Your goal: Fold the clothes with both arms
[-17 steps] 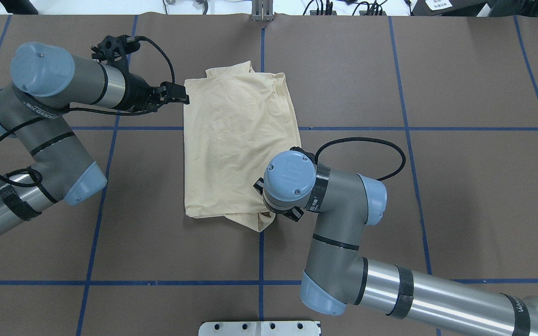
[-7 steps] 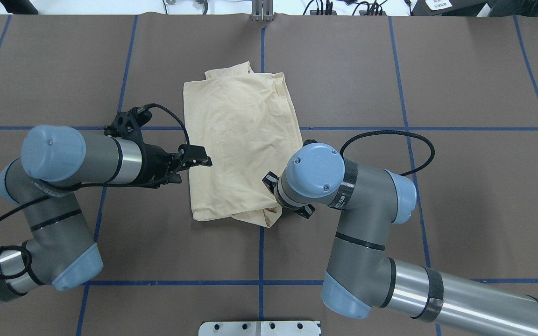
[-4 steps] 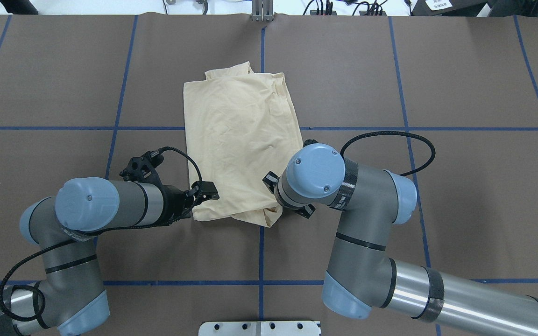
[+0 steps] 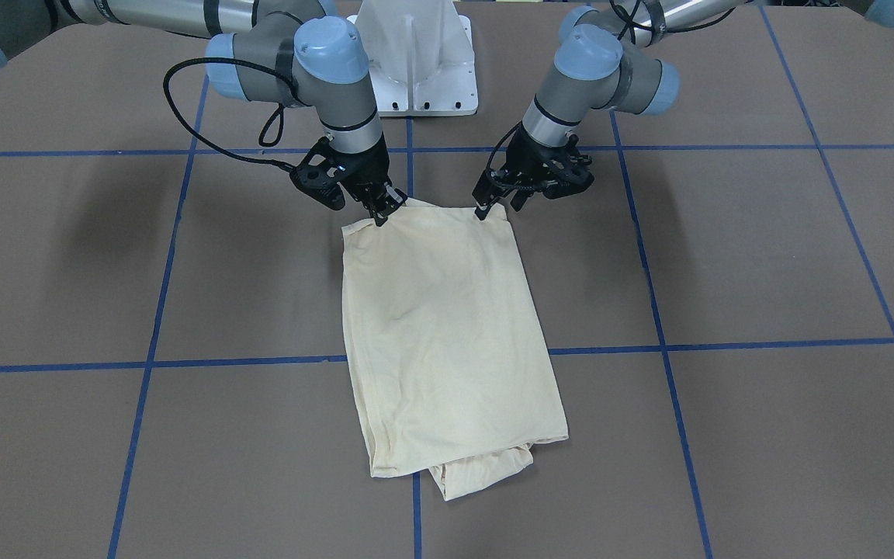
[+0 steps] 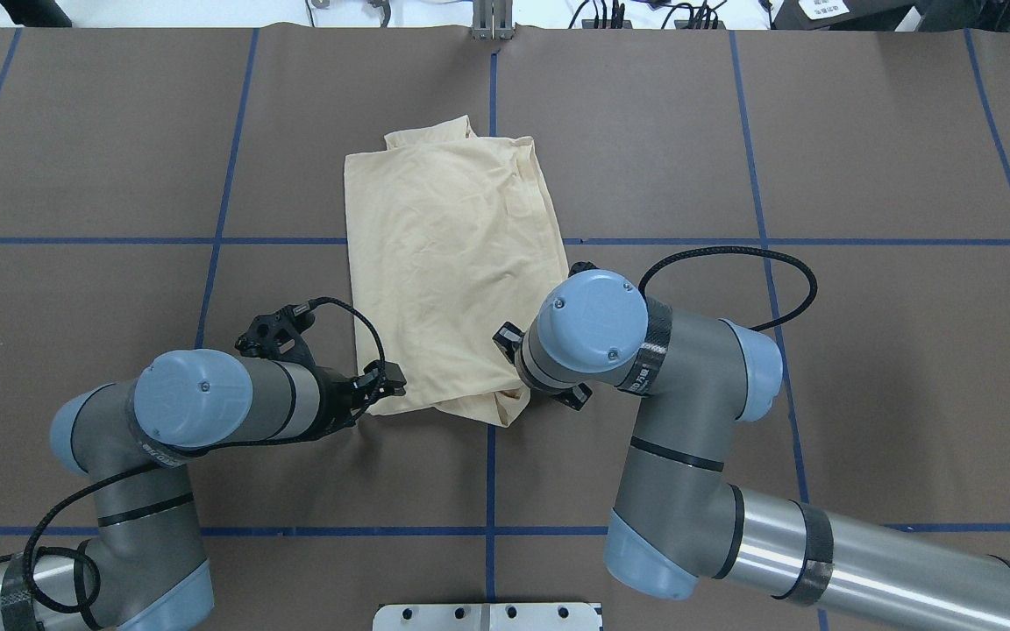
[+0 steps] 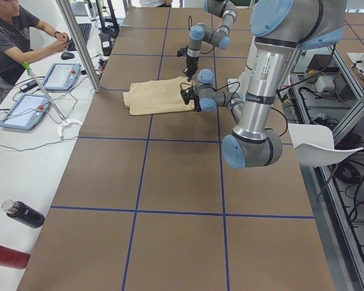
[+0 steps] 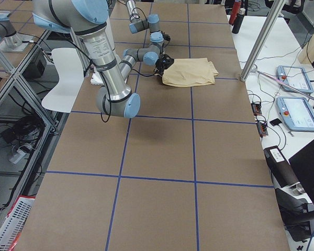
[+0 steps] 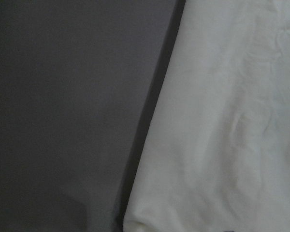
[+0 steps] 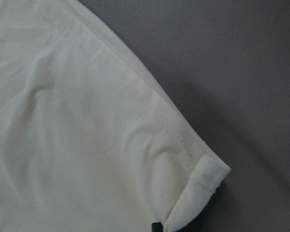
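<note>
The cream-yellow shirt (image 5: 448, 263) lies folded into a long rectangle on the brown table; it also shows in the front view (image 4: 447, 334). Its print and neck tag are hidden. My left gripper (image 5: 389, 386) sits low at the shirt's near-left corner, and in the front view (image 4: 496, 206) its fingers look spread around that corner. The left wrist view shows only the shirt edge (image 8: 222, 121) and table. My right gripper (image 4: 385, 213) is pinched on the near-right corner, hidden under its wrist in the overhead view. The right wrist view shows the stitched hem corner (image 9: 193, 169).
The white pedestal base (image 4: 416, 62) stands at the robot's edge of the table. Blue tape lines (image 5: 492, 473) cross the brown cover. An operator (image 6: 12, 36) sits at a side bench with tablets (image 6: 24, 109); bottles (image 6: 21, 214) lie there too.
My left arm swung from the shirt's far-left corner back along its left edge to the near-left corner and lowered. The right arm shifted slightly early on, nudging the near edge, then stayed still.
</note>
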Motion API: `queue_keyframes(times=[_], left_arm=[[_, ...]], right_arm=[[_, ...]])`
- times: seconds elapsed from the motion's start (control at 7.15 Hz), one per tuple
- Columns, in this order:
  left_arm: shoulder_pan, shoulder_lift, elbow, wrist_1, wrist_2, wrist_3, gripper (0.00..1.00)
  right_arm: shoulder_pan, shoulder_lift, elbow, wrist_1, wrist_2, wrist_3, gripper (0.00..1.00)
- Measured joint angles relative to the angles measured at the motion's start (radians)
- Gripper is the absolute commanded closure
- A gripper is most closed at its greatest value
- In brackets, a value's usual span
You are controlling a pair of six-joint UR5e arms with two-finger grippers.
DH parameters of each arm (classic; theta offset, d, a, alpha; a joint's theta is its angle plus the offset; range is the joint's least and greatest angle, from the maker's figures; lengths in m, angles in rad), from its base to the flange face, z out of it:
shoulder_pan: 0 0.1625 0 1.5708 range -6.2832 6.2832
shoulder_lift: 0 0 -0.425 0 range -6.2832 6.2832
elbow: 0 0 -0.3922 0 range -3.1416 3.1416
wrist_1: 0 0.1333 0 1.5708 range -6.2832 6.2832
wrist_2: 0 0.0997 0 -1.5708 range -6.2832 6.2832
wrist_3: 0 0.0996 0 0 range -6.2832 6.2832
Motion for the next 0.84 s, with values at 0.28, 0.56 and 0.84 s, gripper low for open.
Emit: queue_keyframes(times=[0.28, 0.56, 0.84], left_arm=[[0.003, -0.003, 0.001, 0.002, 0.0, 0.0, 0.61], [0.005, -0.004, -0.001, 0.011, 0.0, 0.001, 1.0], [0.004, -0.006, -0.004, 0.014, 0.0, 0.003, 1.0]], right_arm=[[0.003, 0.0, -0.001, 0.0, 0.002, 0.0, 1.0], [0.006, 0.0, -0.001, 0.0, 0.004, 0.0, 1.0], [0.007, 0.0, -0.001, 0.0, 0.005, 0.0, 1.0]])
